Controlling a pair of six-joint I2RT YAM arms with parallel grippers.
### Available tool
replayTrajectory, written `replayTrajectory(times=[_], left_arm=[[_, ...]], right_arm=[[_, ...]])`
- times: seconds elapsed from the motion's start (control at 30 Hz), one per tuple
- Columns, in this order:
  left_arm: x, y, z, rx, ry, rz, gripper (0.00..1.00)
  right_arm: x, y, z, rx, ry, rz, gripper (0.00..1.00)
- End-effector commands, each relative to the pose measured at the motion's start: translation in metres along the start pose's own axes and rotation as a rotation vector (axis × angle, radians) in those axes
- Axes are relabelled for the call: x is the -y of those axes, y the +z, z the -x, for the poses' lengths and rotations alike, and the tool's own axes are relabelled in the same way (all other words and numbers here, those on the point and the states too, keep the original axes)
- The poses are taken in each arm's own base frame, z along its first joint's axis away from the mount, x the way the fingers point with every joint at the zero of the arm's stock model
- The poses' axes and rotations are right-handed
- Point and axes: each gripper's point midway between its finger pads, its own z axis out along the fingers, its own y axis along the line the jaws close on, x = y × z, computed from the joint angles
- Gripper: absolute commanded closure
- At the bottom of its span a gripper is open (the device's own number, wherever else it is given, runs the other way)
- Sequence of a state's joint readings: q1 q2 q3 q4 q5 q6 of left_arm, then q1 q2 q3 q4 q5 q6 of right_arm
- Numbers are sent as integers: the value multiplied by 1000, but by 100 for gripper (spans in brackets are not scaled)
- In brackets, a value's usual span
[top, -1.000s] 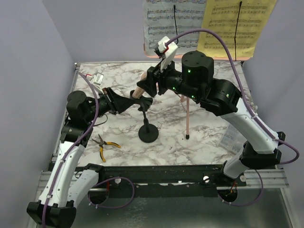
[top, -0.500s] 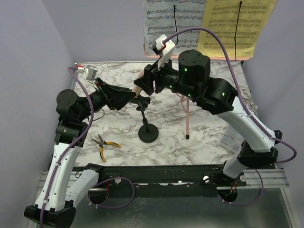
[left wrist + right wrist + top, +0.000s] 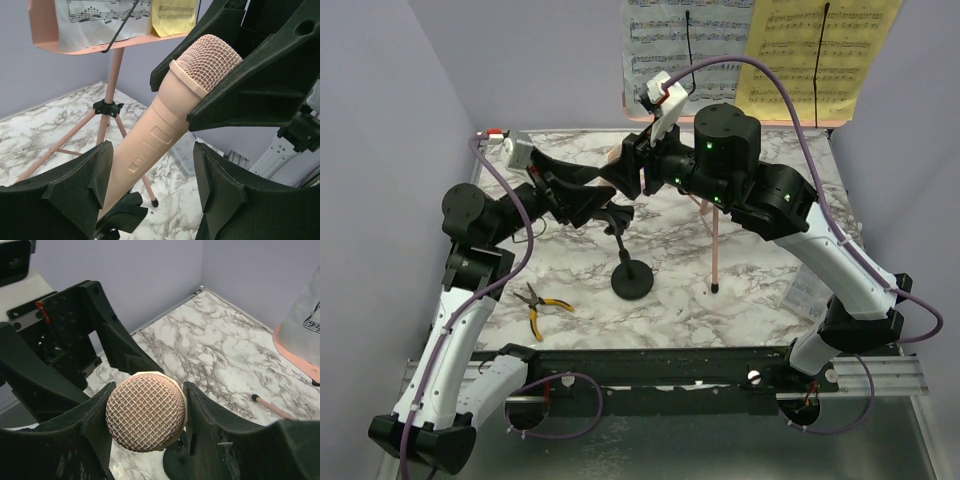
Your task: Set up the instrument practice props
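The beige toy microphone (image 3: pixel 165 130) is up off the bench, tilted, with its mesh head high and its tail down in the black clip (image 3: pixel 122 217) on top of the small mic stand (image 3: pixel 633 283). My right pincer (image 3: pixel 146 410) is clamped on the mesh head, one finger pressed to each side. My left pincer (image 3: pixel 150 170) sits lower, around the microphone's body, with its fingers (image 3: pixel 95 175) spread and a gap showing on one side, so it grips nothing.

In the top view the stand's round base rests near the middle of the marble bench (image 3: pixel 760 280). At 3 o'clock from that base the pink tripod pole (image 3: pixel 717 245) comes down to the bench. At 12 to 1 o'clock, at the far edge, is the pink music-stand desk (image 3: pixel 820 120), carrying the white page (image 3: pixel 670 40) and, to its right, the yellow page (image 3: pixel 820 50). The yellow-handled pliers (image 3: pixel 542 303) lie at 8 o'clock from the base. A clear plastic box (image 3: pixel 808 290) sits at 3 o'clock, by the bench's right edge.
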State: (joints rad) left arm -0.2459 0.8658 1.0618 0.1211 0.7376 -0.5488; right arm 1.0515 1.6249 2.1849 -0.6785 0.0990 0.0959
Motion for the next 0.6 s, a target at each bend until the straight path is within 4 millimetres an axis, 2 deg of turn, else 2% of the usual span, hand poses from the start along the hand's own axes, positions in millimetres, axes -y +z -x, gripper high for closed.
replayTrajectory(times=[0.0,0.2,0.3,0.37,0.43,0.57], left_arm=[[16,16,0,-32,129,-139,29],[12,39,-7,-39,161,-144,35],[10,48,-10,-41,154,-140,52],[8,50,-12,-39,150,-137,65],[5,49,-14,-28,153,-123,76],[2,44,-25,-25,180,-121,84]], right_arm=[[-10,2,6,25,25,56,63],[-13,-3,8,27,30,74,68],[-13,-6,8,27,30,71,66],[-11,-8,7,25,29,61,59],[-6,-11,5,29,26,37,48],[5,-26,2,68,26,-11,25]])
